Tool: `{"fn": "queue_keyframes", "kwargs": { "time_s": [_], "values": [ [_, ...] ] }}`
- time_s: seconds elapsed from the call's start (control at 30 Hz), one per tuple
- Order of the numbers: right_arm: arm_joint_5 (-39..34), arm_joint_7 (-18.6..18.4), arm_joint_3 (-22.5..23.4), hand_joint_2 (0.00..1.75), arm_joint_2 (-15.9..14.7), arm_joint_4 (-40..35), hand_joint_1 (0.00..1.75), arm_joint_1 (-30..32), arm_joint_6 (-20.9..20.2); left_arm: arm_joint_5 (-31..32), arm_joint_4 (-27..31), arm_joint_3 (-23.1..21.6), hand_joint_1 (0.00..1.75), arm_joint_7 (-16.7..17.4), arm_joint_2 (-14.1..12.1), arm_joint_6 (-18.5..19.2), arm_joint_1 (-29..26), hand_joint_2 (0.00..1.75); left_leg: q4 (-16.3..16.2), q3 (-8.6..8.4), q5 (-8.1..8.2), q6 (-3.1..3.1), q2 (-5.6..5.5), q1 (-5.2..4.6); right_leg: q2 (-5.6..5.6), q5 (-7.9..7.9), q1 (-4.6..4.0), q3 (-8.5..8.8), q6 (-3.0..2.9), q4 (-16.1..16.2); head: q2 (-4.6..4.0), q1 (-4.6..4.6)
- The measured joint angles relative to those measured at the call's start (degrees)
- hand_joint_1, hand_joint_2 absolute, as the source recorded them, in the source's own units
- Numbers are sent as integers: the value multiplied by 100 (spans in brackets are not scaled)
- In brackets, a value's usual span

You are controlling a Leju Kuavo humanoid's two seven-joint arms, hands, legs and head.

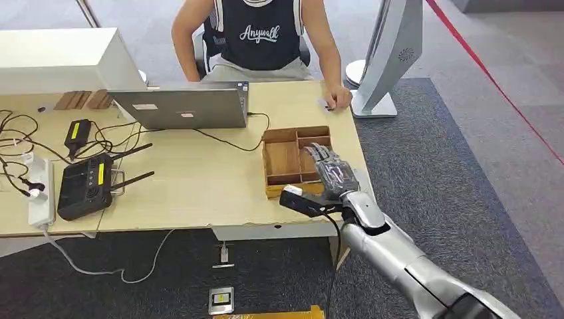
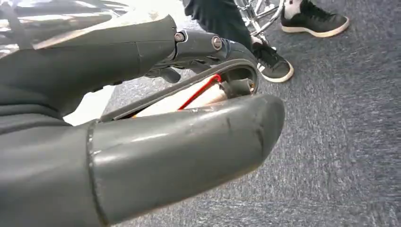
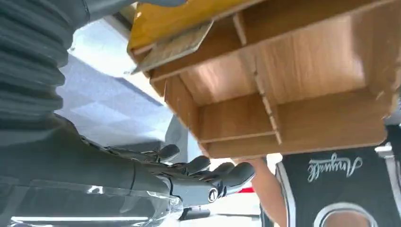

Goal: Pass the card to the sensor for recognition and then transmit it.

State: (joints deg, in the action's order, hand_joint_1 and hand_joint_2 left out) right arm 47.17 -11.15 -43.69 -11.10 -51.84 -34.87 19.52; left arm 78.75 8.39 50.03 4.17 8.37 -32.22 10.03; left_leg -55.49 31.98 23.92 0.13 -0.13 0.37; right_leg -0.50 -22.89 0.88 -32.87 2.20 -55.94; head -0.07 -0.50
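Observation:
A wooden divided tray (image 1: 282,159) stands on the right part of the table, with a yellow front wall (image 3: 179,16). In the right wrist view a thin flat greyish card (image 3: 172,47) lies tilted against that yellow wall. My right hand (image 1: 330,169) hovers over the tray's right compartments with its fingers (image 3: 208,165) stretched out, apart and holding nothing. My left hand (image 2: 179,94) hangs low over grey carpet. Its fingers are stretched out with nothing visible between them.
A person sits behind the table, one hand (image 1: 337,98) resting near its far right corner. A laptop (image 1: 183,106), a black router (image 1: 86,186), a power strip (image 1: 40,189) and cables lie to the left. A monitor stand (image 1: 386,60) rises at the right. Shoes (image 2: 314,19) rest on the carpet.

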Motion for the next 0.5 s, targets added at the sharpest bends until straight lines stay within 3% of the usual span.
{"fn": "queue_keyframes", "kwargs": {
  "time_s": [0.5],
  "values": [
    [43, 68, 11, 175, -50, 404, 0, -171, 524, 2, -2, 57, 0, -13, 0, -20, 1, 0, 0, 1, 0, 0, 0, 0, 0, 0, 0, 0, 0, 0, 0, 0]
  ]
}}
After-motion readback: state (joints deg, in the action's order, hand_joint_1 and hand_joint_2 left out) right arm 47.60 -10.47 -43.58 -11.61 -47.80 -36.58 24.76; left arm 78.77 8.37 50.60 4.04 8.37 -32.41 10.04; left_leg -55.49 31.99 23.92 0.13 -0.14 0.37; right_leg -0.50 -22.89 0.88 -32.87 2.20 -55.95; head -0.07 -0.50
